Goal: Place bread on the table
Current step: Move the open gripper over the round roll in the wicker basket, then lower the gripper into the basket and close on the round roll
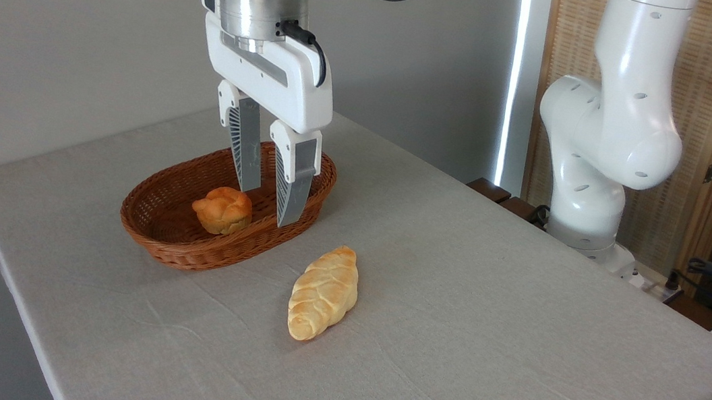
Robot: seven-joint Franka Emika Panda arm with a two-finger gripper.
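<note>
The small round orange-brown bun (222, 209) lies in the oval brown wicker basket (187, 250) on the grey cloth desk (483, 324). The white gripper (268, 206) hangs just right of it, its fingers (292, 192) apart and holding nothing. Descending here, one finger could hit the basket rim and push it toward the pale braided loaf (323, 292).

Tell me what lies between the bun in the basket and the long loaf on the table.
In the camera view, only the basket's near rim and bare cloth separate the bun from the loaf.
</note>
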